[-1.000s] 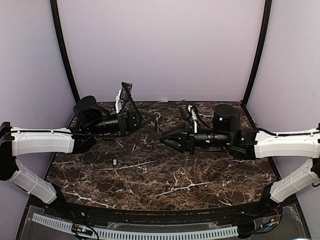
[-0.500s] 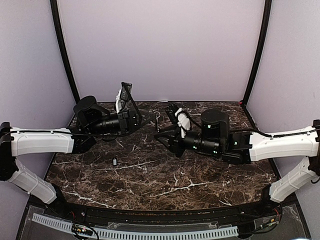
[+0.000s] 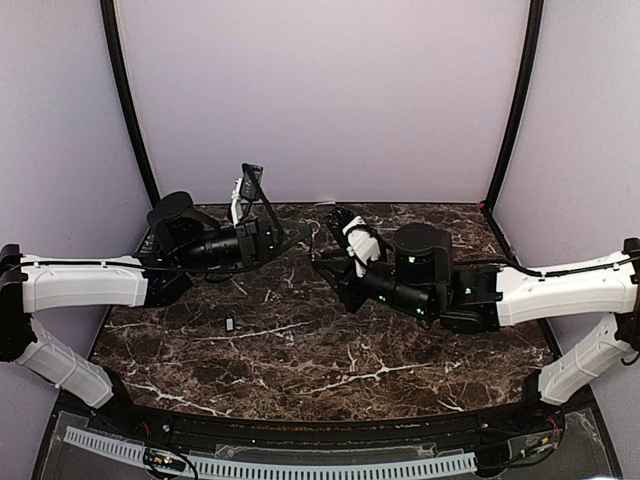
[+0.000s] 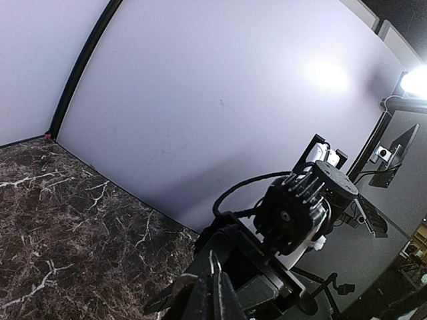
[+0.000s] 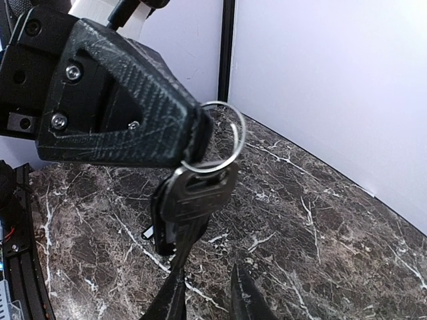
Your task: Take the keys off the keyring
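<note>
Keyring [image 5: 239, 135] in fully closed left end effector [image 4: 213, 300]

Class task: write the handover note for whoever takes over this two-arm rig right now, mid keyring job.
Left gripper: shut on the keyring, held above the marble table.
Right gripper: partly shut, just below the hanging keys, not touching.
Done: ring lifted and presented.
Left to do: grip a key and work it off; keys hang on the ring.
Small dark piece on the table: cannot tell what.
</note>
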`<state>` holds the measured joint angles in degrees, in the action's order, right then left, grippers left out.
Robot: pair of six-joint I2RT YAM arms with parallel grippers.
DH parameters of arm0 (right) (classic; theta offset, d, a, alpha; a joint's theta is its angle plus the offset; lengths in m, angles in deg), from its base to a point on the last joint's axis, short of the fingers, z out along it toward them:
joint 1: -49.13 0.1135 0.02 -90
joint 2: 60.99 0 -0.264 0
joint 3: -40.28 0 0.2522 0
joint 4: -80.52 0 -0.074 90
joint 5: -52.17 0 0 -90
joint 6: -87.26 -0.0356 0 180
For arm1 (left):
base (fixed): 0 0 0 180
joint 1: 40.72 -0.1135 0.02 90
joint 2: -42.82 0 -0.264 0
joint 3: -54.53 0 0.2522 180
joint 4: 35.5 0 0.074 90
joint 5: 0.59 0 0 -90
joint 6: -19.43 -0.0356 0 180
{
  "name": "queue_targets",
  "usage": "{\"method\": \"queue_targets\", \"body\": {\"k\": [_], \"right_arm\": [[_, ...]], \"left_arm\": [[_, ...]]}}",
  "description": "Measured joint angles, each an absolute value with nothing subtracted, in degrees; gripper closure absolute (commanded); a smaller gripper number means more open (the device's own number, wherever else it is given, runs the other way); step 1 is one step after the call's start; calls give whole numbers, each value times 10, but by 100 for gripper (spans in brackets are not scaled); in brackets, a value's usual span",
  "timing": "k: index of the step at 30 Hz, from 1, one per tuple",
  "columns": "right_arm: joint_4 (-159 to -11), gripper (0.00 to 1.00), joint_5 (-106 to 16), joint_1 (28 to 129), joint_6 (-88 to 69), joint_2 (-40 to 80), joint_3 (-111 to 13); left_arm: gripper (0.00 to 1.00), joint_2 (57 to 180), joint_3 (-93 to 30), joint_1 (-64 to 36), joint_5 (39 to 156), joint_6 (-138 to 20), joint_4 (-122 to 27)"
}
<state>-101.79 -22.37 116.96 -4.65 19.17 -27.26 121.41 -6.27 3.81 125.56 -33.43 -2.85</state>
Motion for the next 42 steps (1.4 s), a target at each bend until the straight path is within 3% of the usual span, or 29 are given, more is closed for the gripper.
{"method": "queue_targets", "body": {"k": [14, 42], "right_arm": [[-1019, 70, -183, 1188, -26, 210, -275], [-1028, 75, -109, 1209, -2, 219, -292]], "left_arm": [[100, 1214, -63, 38, 1242, -328, -29], [100, 1214, -63, 38, 1232, -326, -44]]}}
